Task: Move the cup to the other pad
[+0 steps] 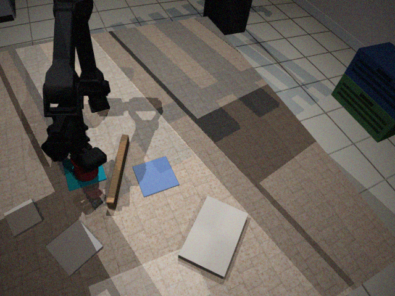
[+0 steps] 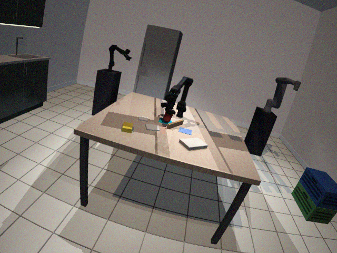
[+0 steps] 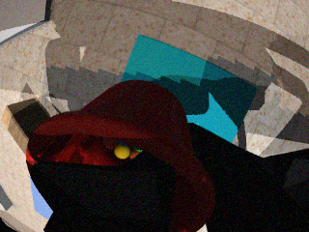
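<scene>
The red cup is over the teal pad, low down and slightly tilted in the exterior view. Whether its base touches the pad is hidden. My gripper is shut on the cup, with one dark finger across its mouth in the wrist view. A yellow marble and parts of green and orange ones show inside the cup. The blue pad has nothing on it.
A wooden bar lies between the two pads. A white slab lies beyond the blue pad. Two thin grey tiles lie near the teal pad. A yellow block lies farther left.
</scene>
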Robot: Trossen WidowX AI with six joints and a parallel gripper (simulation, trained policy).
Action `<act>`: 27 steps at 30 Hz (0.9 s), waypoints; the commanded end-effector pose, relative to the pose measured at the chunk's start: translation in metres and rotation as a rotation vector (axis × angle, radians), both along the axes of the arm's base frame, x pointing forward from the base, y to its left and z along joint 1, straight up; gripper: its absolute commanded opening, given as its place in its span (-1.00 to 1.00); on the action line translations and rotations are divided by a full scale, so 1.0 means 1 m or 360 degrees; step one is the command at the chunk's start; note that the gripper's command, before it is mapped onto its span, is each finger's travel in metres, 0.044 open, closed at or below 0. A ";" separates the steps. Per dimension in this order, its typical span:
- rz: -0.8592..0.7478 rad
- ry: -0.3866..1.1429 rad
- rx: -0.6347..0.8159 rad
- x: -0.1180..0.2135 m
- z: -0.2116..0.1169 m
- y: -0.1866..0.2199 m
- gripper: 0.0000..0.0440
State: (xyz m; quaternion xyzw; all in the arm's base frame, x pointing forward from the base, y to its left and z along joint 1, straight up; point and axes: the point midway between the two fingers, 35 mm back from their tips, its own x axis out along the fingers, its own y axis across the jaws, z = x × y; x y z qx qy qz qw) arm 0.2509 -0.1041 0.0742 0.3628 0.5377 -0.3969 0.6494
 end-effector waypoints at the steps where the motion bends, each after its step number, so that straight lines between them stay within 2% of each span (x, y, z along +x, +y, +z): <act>1: -0.0023 0.0014 -0.0004 -0.008 -0.006 -0.001 -0.93; 6: -0.0051 -0.0014 -0.0013 -0.011 -0.010 -0.005 -0.70; 10: -0.0074 -0.0096 -0.0027 -0.007 -0.005 -0.009 -0.28; 20: -0.0063 -0.0210 -0.0031 -0.011 0.007 -0.008 -0.14; 27: -0.0061 -0.0277 -0.0039 -0.015 0.016 -0.008 0.06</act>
